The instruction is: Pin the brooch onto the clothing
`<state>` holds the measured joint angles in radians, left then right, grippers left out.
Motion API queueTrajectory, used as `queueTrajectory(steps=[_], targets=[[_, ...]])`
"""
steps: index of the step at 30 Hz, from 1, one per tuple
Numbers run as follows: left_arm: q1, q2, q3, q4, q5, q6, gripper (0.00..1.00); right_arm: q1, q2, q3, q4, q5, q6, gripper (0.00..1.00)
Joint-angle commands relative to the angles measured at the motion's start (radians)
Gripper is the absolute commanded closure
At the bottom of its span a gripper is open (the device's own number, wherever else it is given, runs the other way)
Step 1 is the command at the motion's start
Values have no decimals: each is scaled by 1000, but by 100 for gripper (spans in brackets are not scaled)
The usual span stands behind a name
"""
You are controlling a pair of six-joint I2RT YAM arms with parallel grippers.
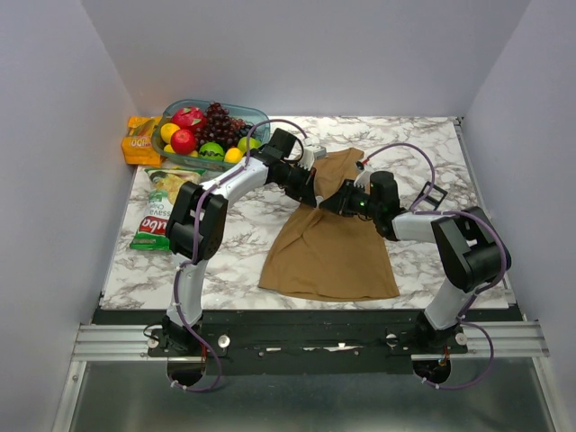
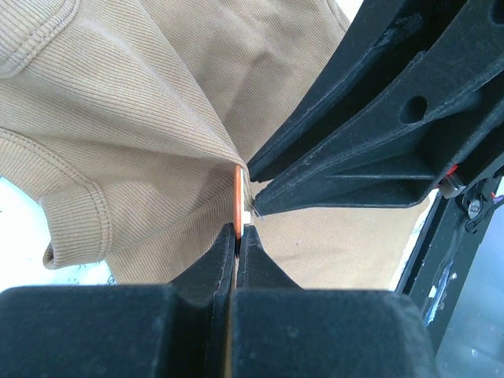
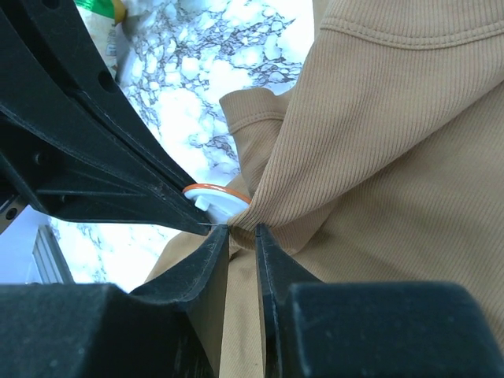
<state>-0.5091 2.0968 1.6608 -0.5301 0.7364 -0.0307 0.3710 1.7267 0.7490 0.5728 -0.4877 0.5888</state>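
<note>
The tan-brown tank top (image 1: pixel 328 243) lies mid-table, its upper part pulled up into a peak between my two grippers. My left gripper (image 1: pixel 315 193) is shut on the brooch (image 2: pixel 238 193), a small round disc seen edge-on with an orange rim. The brooch is pressed against a fold of the top (image 2: pixel 142 118). In the right wrist view the brooch (image 3: pixel 216 197) shows a white back. My right gripper (image 3: pixel 242 230) is partly open around a pinch of the top (image 3: pixel 378 157) right beside the brooch. In the top view the right gripper (image 1: pixel 336 200) is tip to tip with the left one, and the brooch shows as a small white spot between them.
A glass bowl of fruit (image 1: pixel 257 115) stands at the back left, with an orange packet (image 1: pixel 139 142) beside it. A green-and-white chips bag (image 1: pixel 157 211) lies at the left. A small black frame (image 1: pixel 435 193) sits right of the top. Walls enclose three sides.
</note>
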Motion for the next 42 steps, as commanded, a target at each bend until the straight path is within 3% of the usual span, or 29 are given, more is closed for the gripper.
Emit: queueTrajectory(steps=[1,42], targets=[[-25,9,27,-19,61,-2,100,-3,24,16,87,-29,17,73],[-75,20,24,-8,83,-12,100,-1,74,26,127,23,82,76]])
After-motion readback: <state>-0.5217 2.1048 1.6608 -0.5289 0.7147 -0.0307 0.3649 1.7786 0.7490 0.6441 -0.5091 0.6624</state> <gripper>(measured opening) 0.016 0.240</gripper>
